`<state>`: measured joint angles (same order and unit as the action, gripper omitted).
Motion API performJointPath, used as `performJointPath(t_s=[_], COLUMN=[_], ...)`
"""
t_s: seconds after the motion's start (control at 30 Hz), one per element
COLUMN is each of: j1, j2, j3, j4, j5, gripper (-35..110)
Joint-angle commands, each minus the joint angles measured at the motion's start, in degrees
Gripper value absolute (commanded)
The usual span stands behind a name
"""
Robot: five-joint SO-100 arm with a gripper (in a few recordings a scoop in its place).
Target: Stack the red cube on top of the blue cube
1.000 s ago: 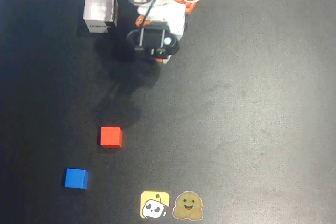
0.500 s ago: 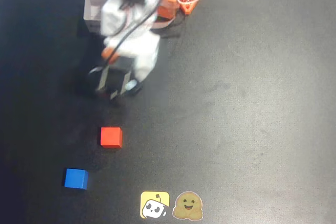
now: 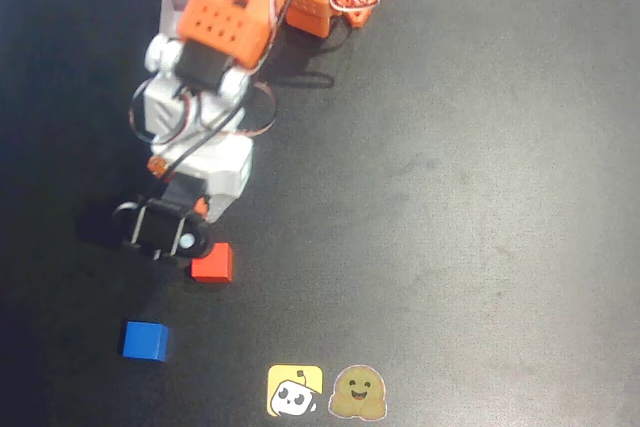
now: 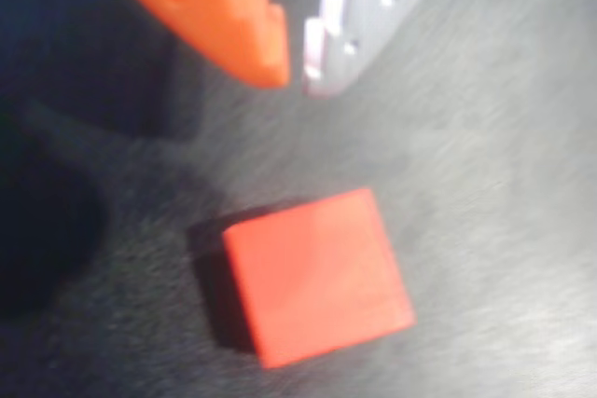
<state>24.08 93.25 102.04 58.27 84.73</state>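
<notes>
gripper point(image 4: 294, 67) hangs in the upper middle of the wrist view, jaws nearly pinched together on nothing, above the red cube point(image 4: 315, 274) at lower centre; lowered like this it would likely shove the cube away from the blue cube point(image 3: 145, 340).

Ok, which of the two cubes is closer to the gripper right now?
The red cube: it sits right beside the gripper. The blue cube lies farther off, toward the overhead view's bottom edge.
</notes>
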Motion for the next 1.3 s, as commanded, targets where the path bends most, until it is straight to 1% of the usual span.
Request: performJointPath(t_s=[0.0,0.2,0.5,0.73,0.9,1.0,1.1,1.27], j1=[-0.4,-0.6,-1.2,-2.6,-4.2,-5.3,-6.4,-7.6], j2=[-1.3,-4.9,-9.1,-9.2,-9.0,-9.0,-8.3,-6.9], j3=[-3.8,-4.9,-11.8,-11.5,-10.9,-10.2,-8.4,-3.7], j4=[-1.2,-4.0,-4.0,-4.6,-4.6,-5.2,-6.2,-11.1], j5=[0.2,0.8,0.8,2.5,4.0,4.6,5.8,6.2], gripper=[0,0,0,0,10,19,21,25])
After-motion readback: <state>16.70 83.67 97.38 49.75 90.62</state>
